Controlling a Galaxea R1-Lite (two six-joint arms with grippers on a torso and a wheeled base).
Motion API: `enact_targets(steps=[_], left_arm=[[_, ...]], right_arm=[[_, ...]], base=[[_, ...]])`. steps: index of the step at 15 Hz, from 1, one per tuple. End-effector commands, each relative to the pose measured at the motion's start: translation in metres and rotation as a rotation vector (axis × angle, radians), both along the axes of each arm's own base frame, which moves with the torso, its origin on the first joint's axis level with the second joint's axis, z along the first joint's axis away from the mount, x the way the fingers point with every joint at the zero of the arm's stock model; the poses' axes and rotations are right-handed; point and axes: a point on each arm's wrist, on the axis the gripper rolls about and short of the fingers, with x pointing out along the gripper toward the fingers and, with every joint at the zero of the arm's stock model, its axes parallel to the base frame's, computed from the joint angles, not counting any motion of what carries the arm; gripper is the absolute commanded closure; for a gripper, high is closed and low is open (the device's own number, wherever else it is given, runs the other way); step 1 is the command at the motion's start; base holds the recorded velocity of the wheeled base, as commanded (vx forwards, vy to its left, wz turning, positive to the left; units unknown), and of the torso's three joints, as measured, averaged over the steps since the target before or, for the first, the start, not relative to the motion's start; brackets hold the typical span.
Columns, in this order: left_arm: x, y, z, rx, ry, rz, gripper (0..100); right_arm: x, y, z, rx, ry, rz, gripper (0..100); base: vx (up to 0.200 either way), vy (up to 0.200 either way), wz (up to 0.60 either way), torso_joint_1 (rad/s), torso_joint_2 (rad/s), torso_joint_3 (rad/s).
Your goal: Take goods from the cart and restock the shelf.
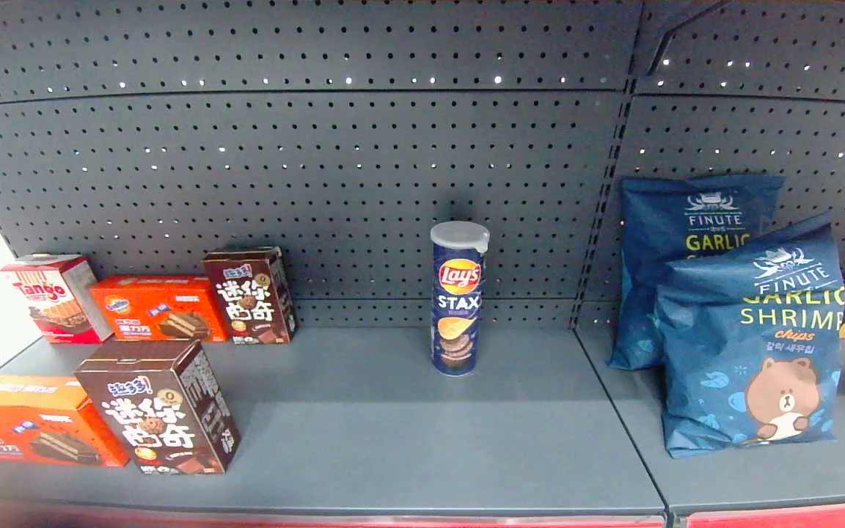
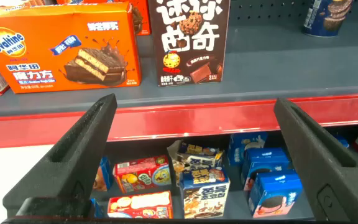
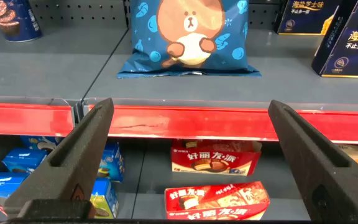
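The left gripper [image 2: 194, 104] has 2 matte black fingers [image 2: 73, 158], each a thick wedge that tapers to a narrower, squared tip, with a shallow rectangular recess moulded into its flat face. The right gripper [image 3: 190, 107] carries 2 fingers [image 3: 319, 168] of the same black, faintly textured material, with the same angular edges and sunken panels.

The left gripper [image 2: 194, 104] is wide open. Its two black fingers [image 2: 73, 162] are spread far apart and point ahead, toward 12 o'clock. The right gripper [image 3: 190, 104] is wide open too, held level and also pointing toward 12 o'clock.
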Motion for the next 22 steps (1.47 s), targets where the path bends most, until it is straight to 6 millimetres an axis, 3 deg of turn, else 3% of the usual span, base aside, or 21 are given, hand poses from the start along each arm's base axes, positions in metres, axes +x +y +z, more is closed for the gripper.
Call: enact_targets(steps=[1, 9, 22], left_arm=[[0.0, 0.0, -0.0002, 0.0, 0.001, 0.0, 0], [0.0, 0.0, -0.0002, 0.0, 0.001, -0.002, 0], [0.0, 0.0, -0.0002, 0.0, 0.001, -0.002, 0]], right_arm=[[0.0001, 0.0, 0.0, 0.0, 0.001, 0.0, 0], [0.0001, 0.0, 0.0, 0.0, 0.001, 0.0, 0], [0.0001, 0.0, 0.0, 0.008, 0.001, -0.001, 0]], base=[[0.0, 0.0, 0.0, 0.0, 0.0, 0.0], [0.0, 0.0, 0.0, 0.0, 0.0, 0.0], [0.0, 0.0, 0.6, 0.003, 0.0, 0.0]])
